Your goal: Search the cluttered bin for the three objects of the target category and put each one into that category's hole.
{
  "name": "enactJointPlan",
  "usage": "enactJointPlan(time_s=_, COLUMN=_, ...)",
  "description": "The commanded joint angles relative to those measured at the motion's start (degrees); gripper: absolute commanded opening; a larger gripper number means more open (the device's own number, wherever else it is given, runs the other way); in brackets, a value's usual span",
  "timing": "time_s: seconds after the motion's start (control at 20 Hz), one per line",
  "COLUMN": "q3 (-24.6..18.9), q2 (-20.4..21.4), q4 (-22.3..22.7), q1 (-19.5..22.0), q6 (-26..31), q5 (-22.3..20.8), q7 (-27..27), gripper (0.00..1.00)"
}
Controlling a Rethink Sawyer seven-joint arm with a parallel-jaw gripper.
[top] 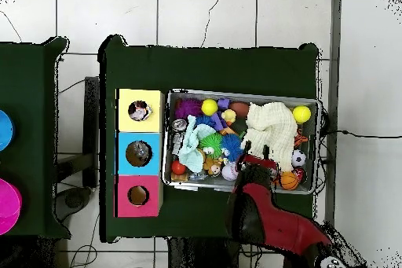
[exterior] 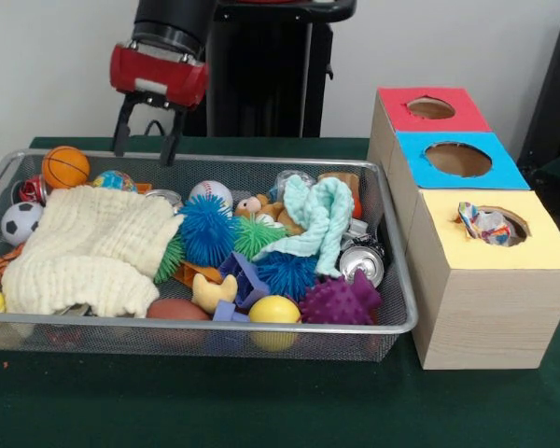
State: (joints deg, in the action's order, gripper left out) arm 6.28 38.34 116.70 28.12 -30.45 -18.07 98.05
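1. No brand, label or writing can be read on anything in either view; the crushed drinks can (exterior: 362,261) near the bin's box-side end shows only its silver top.

2. One printed wad (exterior: 485,224) sits in the yellow-surround hole (exterior: 515,227) of the pale wood-grain box (exterior: 485,317). It is white and wrinkly with red and blue patches, and its top shows at the opening. From overhead the same wad (top: 140,111) appears as a pale crumpled lump inside the yellow hole.

3. I cannot pick out any other printed wad among the clutter; if there are more, they may lie under the cloths, but the views do not show this.

4. The cluttered bin (exterior: 392,322) is a shallow silver wire-mesh tray on the green table (exterior: 261,411), just beside the row of boxes.

5. In the bin lie a cream cloth (exterior: 84,252), a mint cloth (exterior: 322,219), blue spiky balls (exterior: 207,229), a purple spiky ball (exterior: 341,301), a yellow ball (exterior: 274,310), a small basketball (exterior: 65,166), a small football (exterior: 21,222) and a baseball (exterior: 211,193).

6. The blue-surround opening (exterior: 457,159) and the red-surround opening (exterior: 430,107) sit further along the row; from the front both look dark inside.

7. The gripper (exterior: 149,145) hangs from the red and black arm above the bin's far rim, near the basketball. Its two black fingers (exterior: 123,126) are spread apart with nothing between them.

8. From overhead, the gripper (top: 259,163) hovers over the bin's robot-side edge, beside the cream cloth.
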Motion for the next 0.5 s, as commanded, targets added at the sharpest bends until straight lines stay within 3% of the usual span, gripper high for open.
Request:
enactJointPlan(time_s=0.05, q3=-9.8, q2=-16.2, q4=-11.5, q1=5.7, q6=-10.1, q5=-4.0, q7=14.5, gripper=1.00)
enactJointPlan(time_s=0.5, q3=-16.4, q2=-25.5, q4=-21.1, q1=11.9, q6=-7.8, q5=-10.3, q7=13.6, gripper=1.00)
